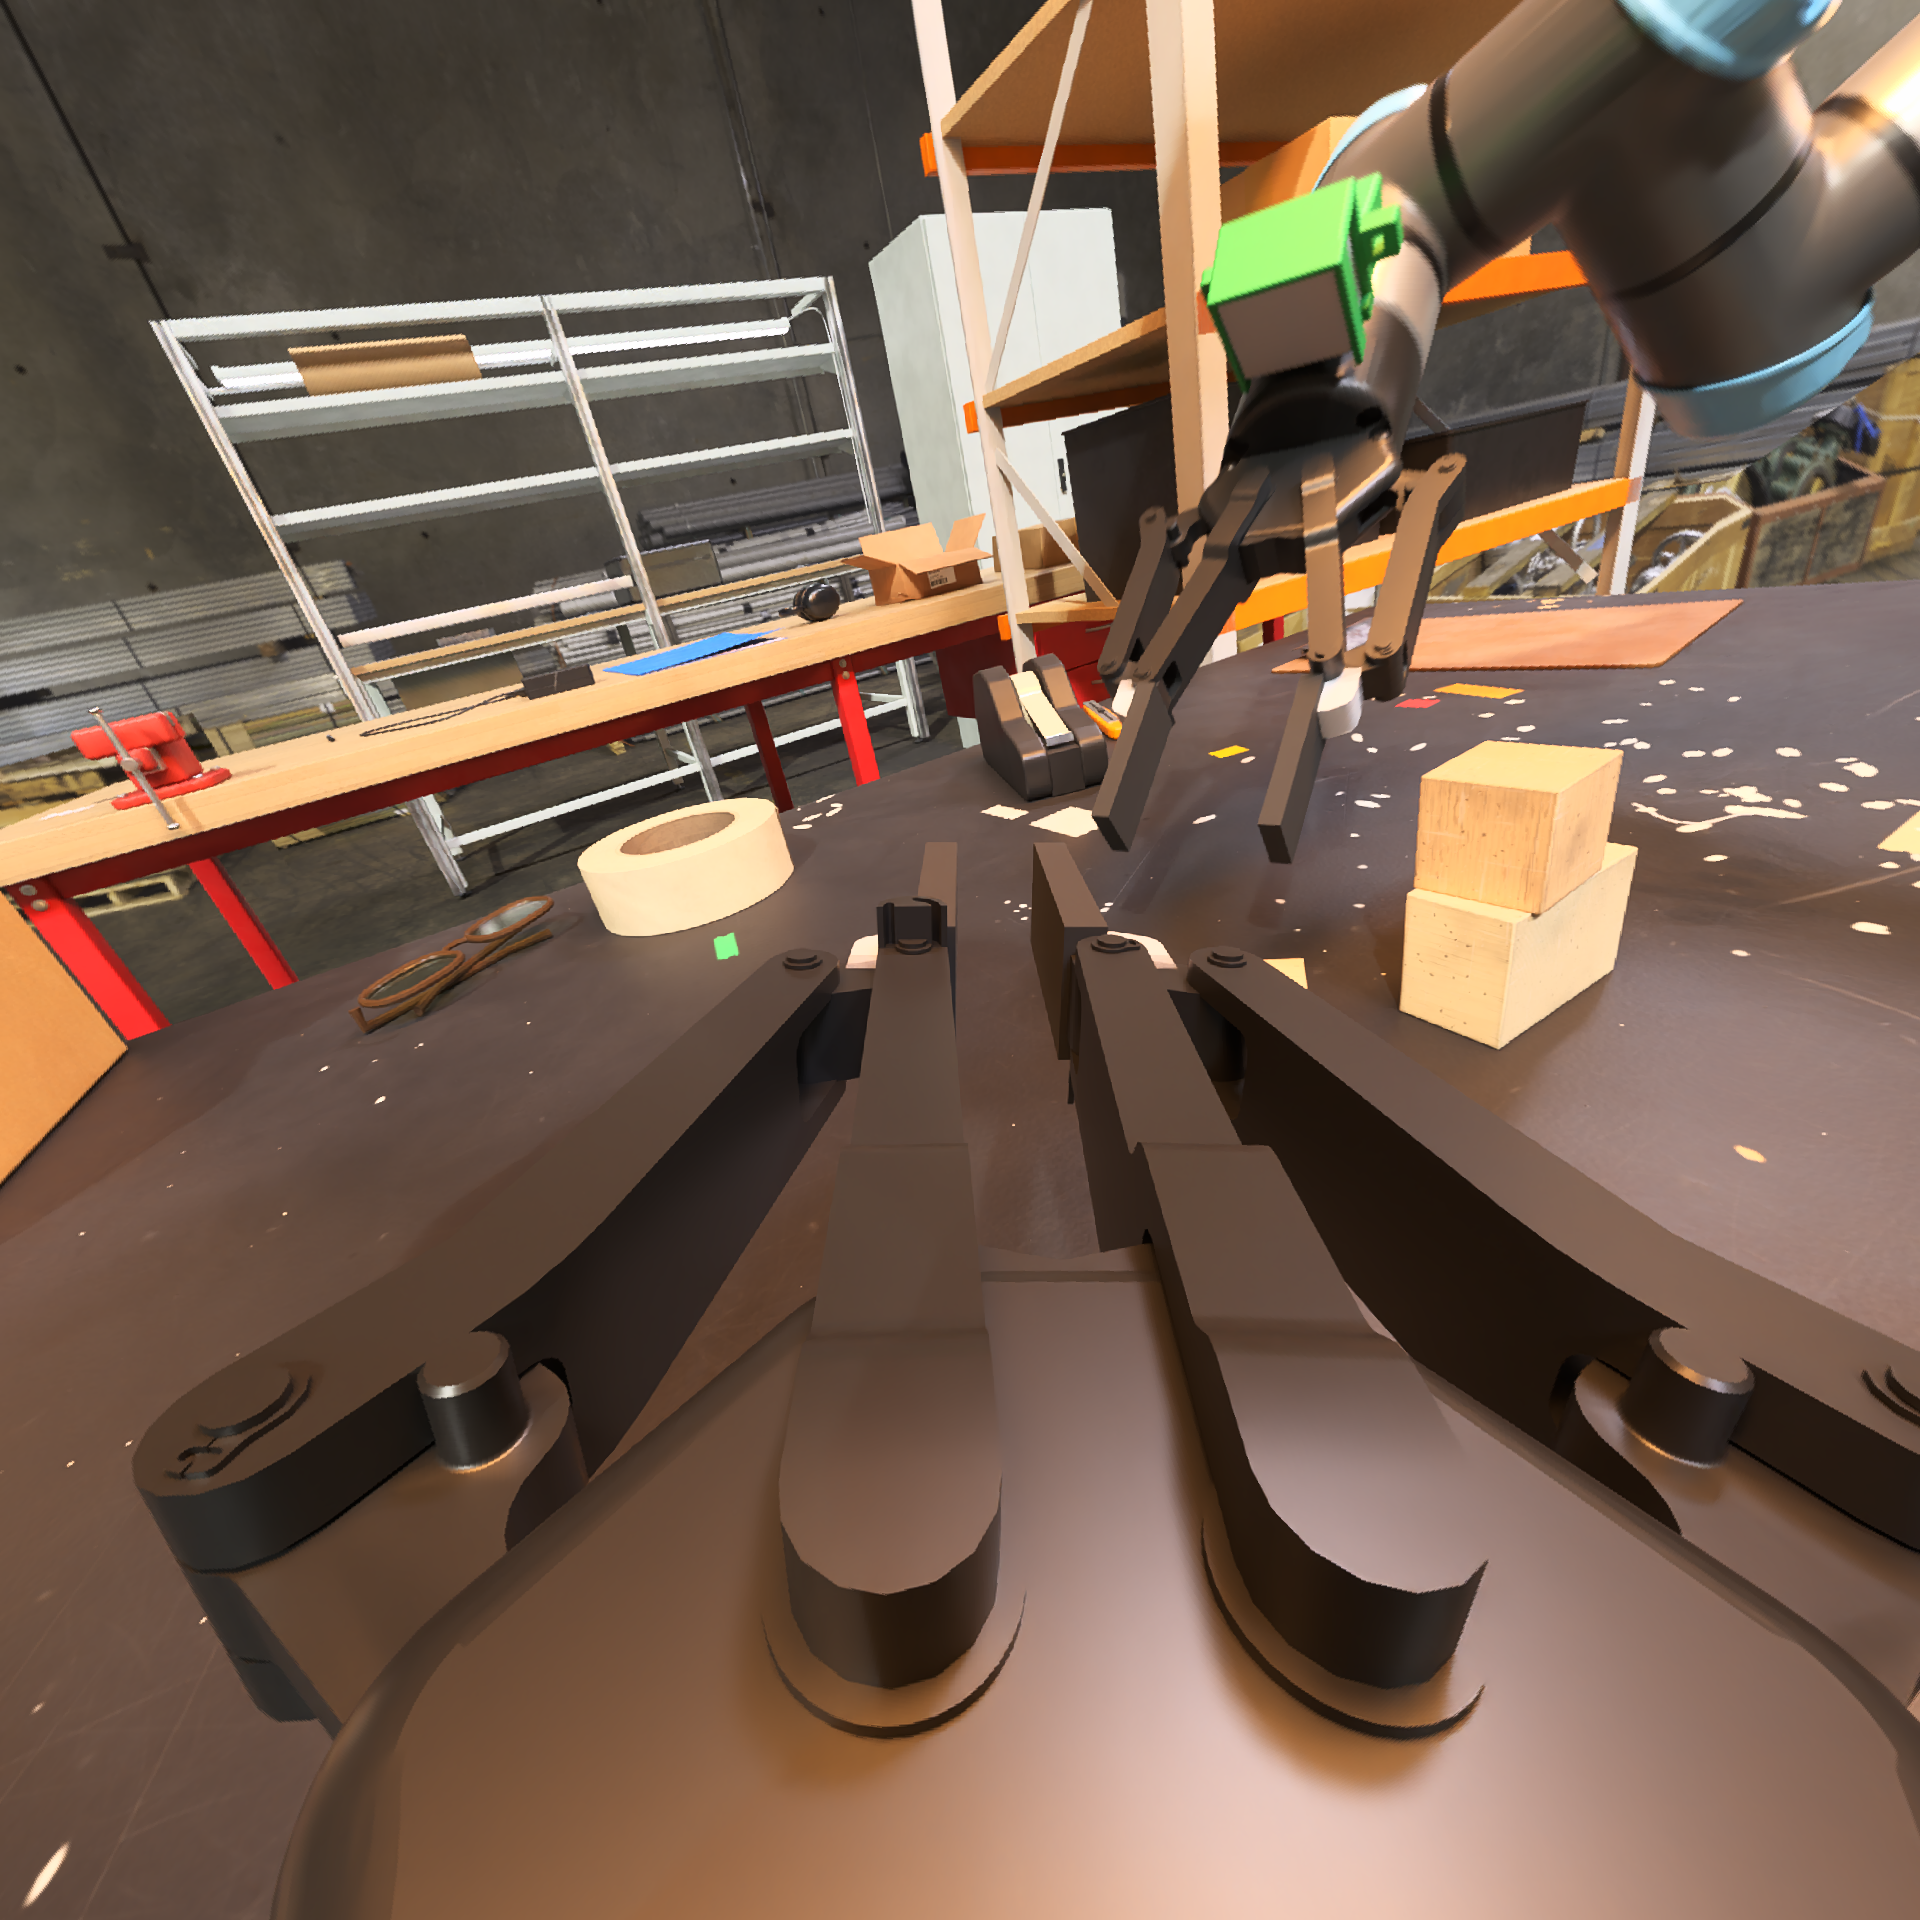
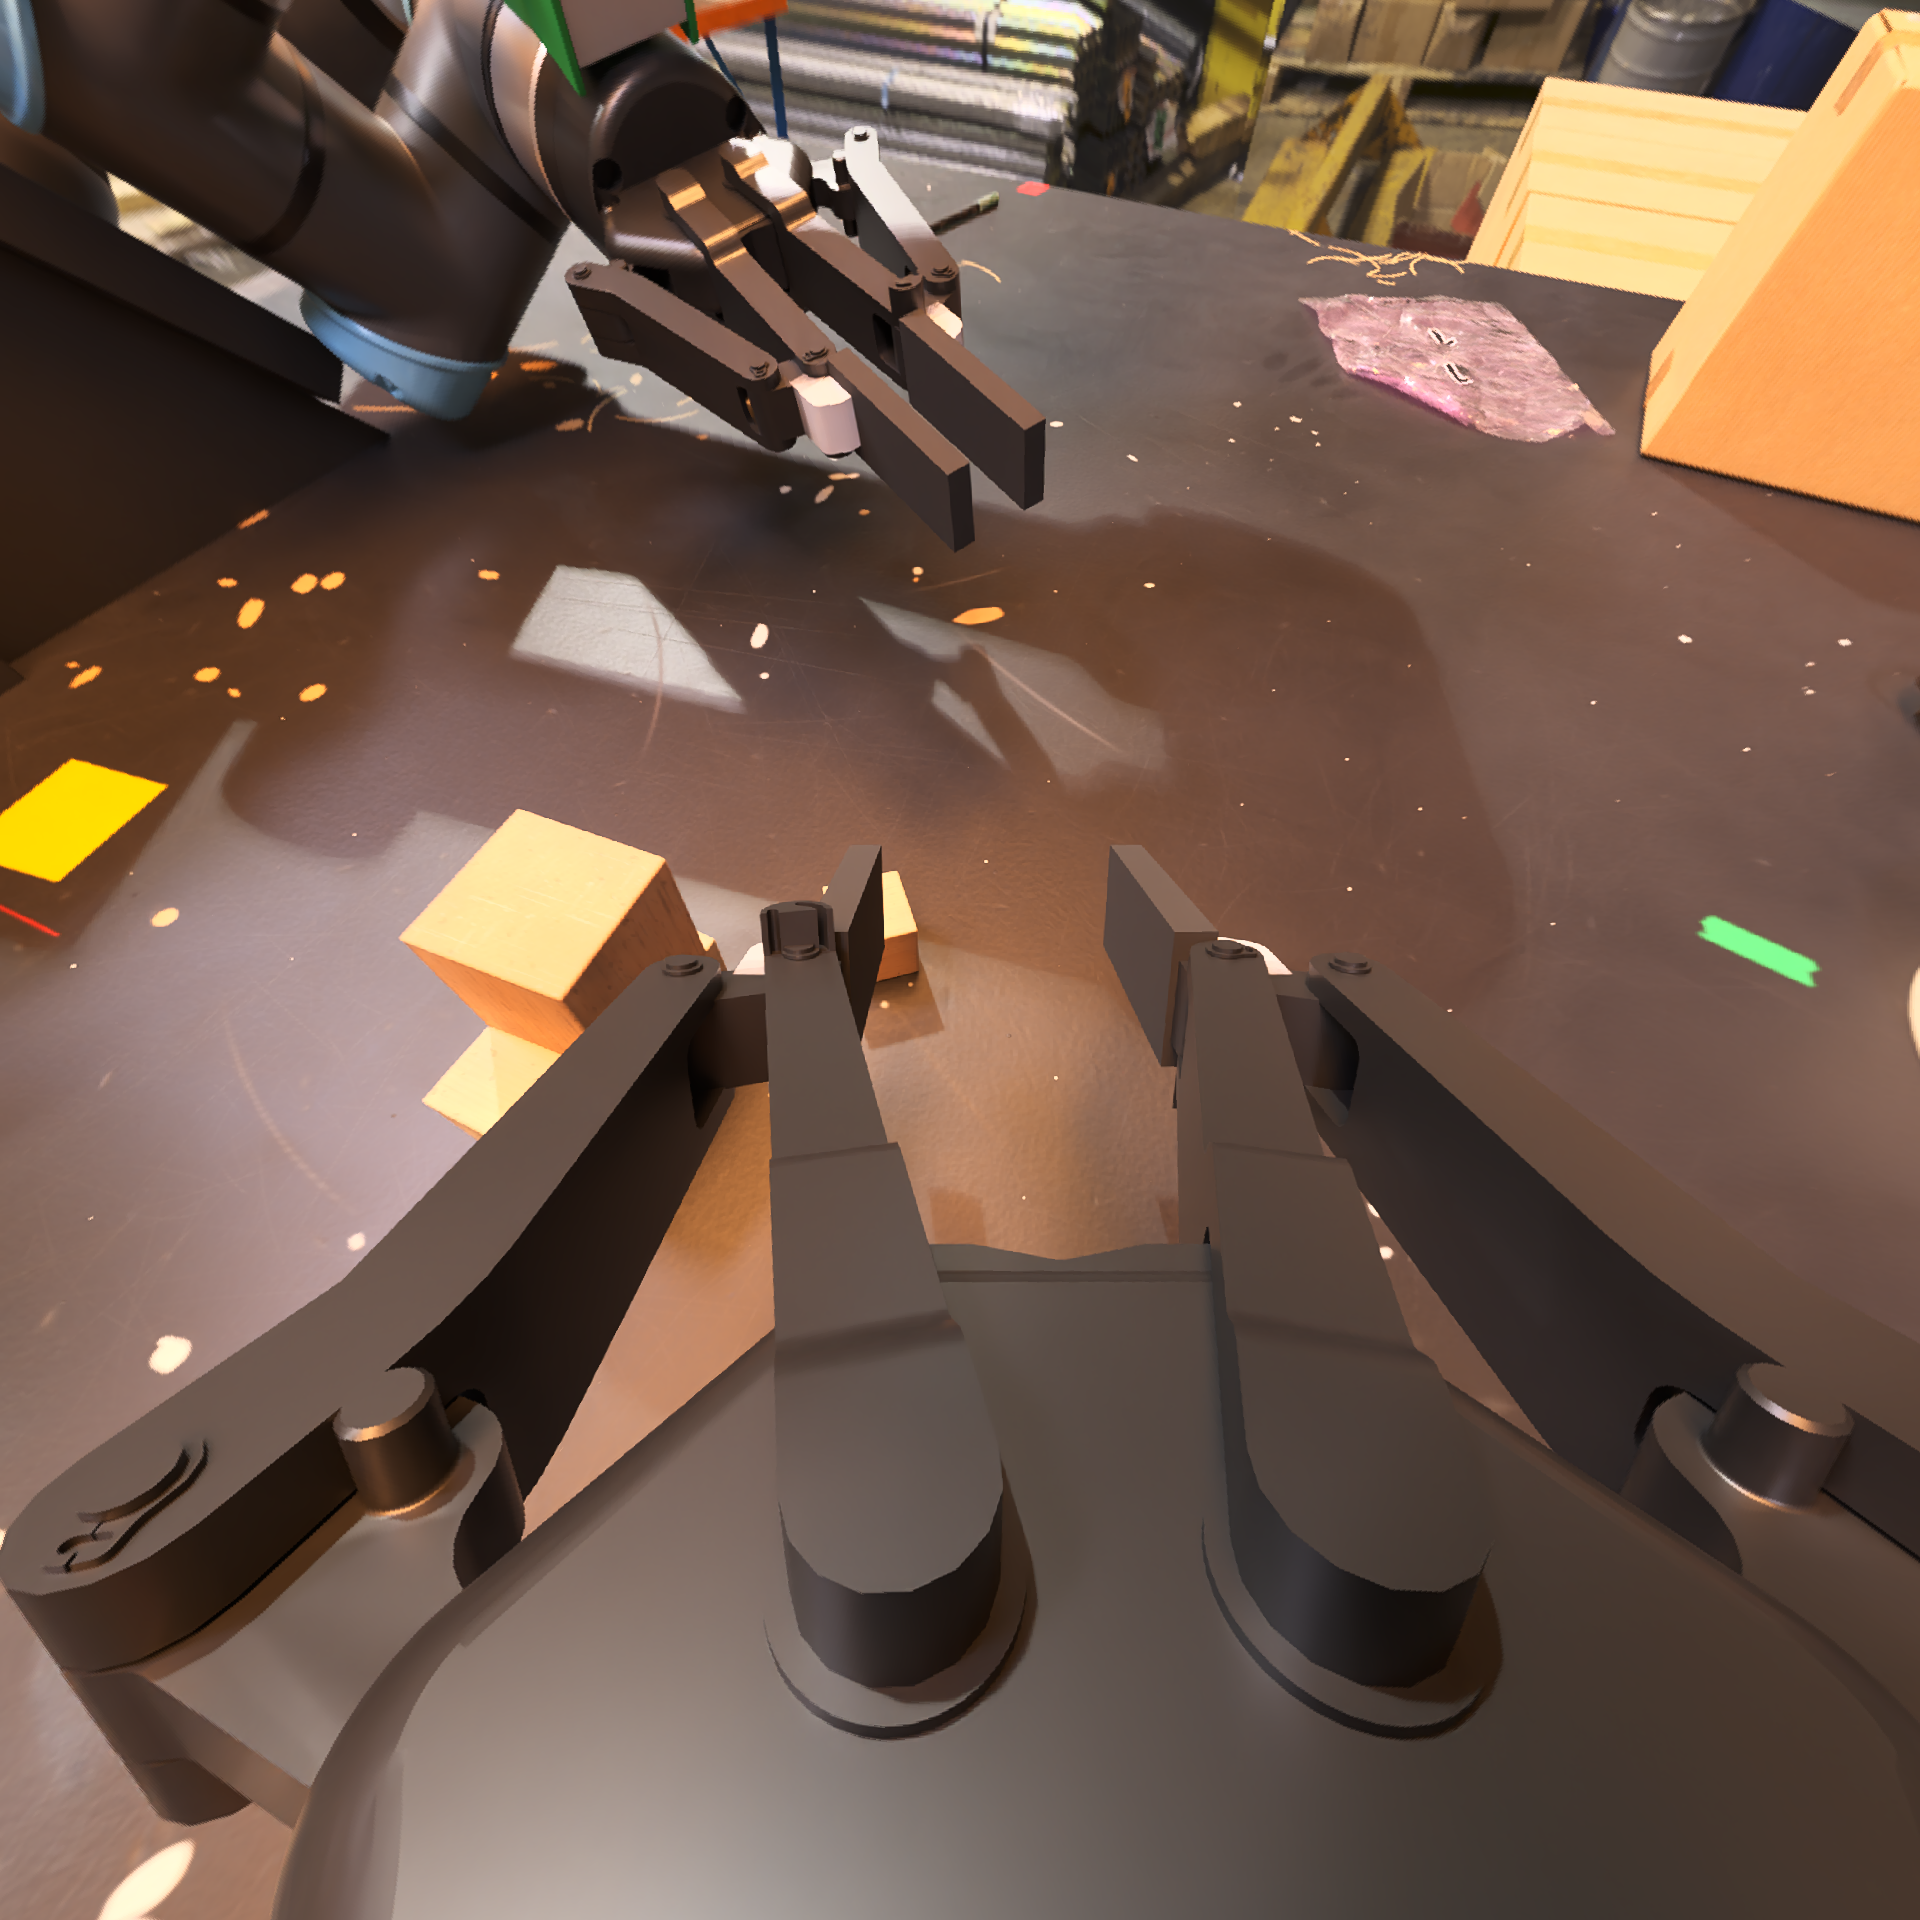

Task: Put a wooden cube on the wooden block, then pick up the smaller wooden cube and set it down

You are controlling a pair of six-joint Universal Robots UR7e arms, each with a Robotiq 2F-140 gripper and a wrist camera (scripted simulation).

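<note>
Two stacked: pale wooden cube (image 1: 1512, 826) atop pale wooden block (image 1: 1507, 961). Left gripper (image 1: 992, 883) jaws narrow, empty; right gripper (image 2: 992, 914) jaws wide, w/ small wooden cube (image 2: 898, 930) just beside.

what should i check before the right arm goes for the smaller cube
1. Wooden cube resting on the wooden block: ok, stacked but twisted off square.
2. Right gripper jaws open and empty: ok.
3. Smaller wooden cube centred between those jaws: not ok, it sits by one finger, which partly hides it.
4. Clearance between that finger and the stack: cannot tell.
5. Left gripper out of the way: ok, raised above the table, empty.
</note>
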